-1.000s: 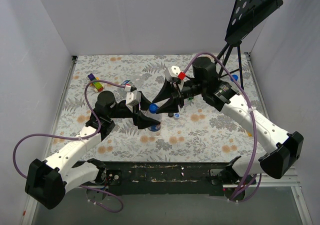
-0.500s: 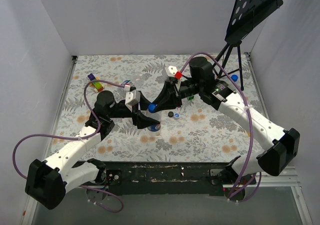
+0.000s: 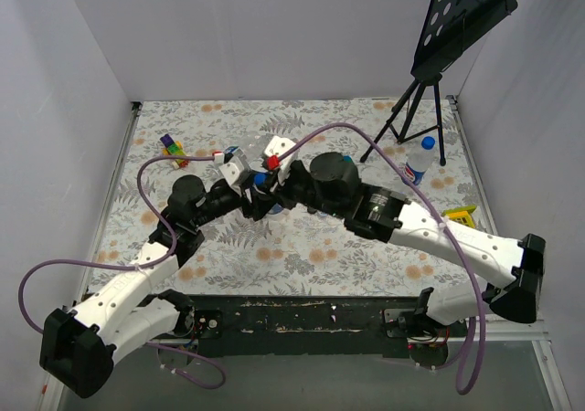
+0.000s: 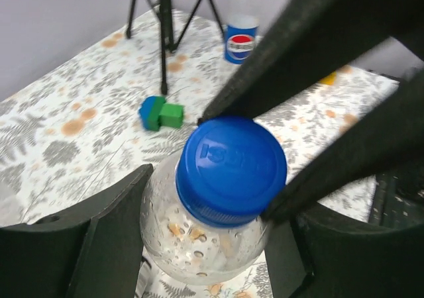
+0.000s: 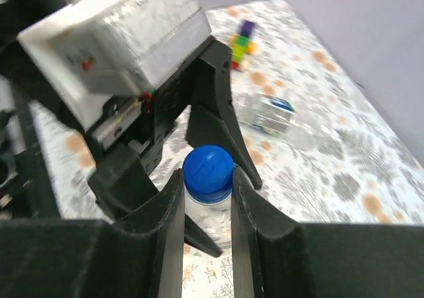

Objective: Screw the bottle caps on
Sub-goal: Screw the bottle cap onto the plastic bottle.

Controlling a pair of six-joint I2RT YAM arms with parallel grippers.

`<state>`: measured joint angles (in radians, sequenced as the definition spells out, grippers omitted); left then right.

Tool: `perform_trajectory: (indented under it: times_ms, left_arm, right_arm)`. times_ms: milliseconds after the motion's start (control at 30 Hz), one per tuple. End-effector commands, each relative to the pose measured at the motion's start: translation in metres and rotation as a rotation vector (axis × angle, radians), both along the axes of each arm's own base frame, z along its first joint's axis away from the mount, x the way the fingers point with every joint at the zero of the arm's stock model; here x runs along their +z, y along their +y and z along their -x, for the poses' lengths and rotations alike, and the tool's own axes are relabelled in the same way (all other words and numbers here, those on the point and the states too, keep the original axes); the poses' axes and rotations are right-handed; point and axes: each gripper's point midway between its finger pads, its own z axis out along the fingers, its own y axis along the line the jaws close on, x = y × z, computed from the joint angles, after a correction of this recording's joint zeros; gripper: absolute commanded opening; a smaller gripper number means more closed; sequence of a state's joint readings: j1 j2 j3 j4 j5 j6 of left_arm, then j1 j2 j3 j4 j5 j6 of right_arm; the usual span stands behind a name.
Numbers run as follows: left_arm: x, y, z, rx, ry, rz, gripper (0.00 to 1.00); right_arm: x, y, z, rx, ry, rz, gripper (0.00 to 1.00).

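Far-left corner of the surface (image 3: 311, 256): toy blocks (image 3: 170, 146). Just right of them is a lying bottle (image 5: 271, 116), clear, on its side, well apart from your working point.

Centre of the surface: your left tool (image 4: 211, 218) is clamped on the clear body of the upright bottle (image 4: 199, 251), one finger on each side below the neck. The blue cap (image 4: 232, 169) sits on that bottle's neck. Your right tool (image 5: 207, 182) pinches it, a finger pressed against each side of the rim. Right fingers sit directly above left fingers, close together.

You can't tell how far the cap is threaded, because its skirt covers the neck. In the overhead view both wrists bury the junction and the bottle barely shows.

Left of centre, in the left wrist view: a green block (image 4: 172, 116) with a loose cap (image 4: 147, 111), blue, touching its left side. Both lie beyond the held bottle, near the tripod (image 3: 409, 110) feet.

Right edge: a second bottle (image 3: 420, 158) stands upright with a blue cap on, just beside a tripod leg. A yellow object (image 3: 460, 215) lies nearer you along the same edge, too small to identify.
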<state>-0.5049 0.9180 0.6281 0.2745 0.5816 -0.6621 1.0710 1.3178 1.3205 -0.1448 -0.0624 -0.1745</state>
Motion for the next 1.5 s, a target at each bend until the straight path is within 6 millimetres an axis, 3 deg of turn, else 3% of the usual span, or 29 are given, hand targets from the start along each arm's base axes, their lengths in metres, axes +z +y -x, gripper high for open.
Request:
perform_trajectory:
  times_ms: [0,133,300,433,533,700,867,1067,1467]
  left_arm:
    - [0.025,0.032,-0.039,0.317,-0.058,0.055,0.31]
    - [0.025,0.038,-0.042,0.367,-0.059,0.052,0.29]
    - [0.027,0.031,-0.037,0.319,-0.049,0.045,0.28]
    - [0.024,0.011,-0.018,0.155,-0.046,0.018,0.27]
    - [0.021,-0.006,0.002,-0.009,-0.042,-0.005,0.26]
    - [0.014,-0.026,0.041,-0.291,-0.03,-0.035,0.25]
    - [0.009,-0.033,0.064,-0.466,0.004,-0.044,0.25]
    - [0.006,-0.035,0.071,-0.528,0.028,-0.047,0.25]
    - [0.005,-0.036,0.072,-0.535,0.036,-0.049,0.25]
  right_arm:
    - [-0.064,-0.009,-0.019,-0.504,0.041,0.116,0.01]
    - [-0.064,-0.005,-0.016,-0.572,0.057,0.075,0.01]
    - [-0.019,-0.007,-0.007,-0.442,0.025,-0.09,0.04]
    - [0.017,-0.014,0.0,-0.224,0.026,-0.152,0.33]
    - [0.03,-0.024,0.01,-0.037,0.04,-0.156,0.51]
    - [0.047,-0.044,0.014,0.184,0.038,-0.16,0.61]
    - [0.046,-0.051,0.031,0.428,0.009,-0.138,0.66]
    - [0.035,-0.046,0.049,0.614,0.034,-0.077,0.68]
    - [0.024,-0.036,0.052,0.697,0.08,-0.055,0.61]
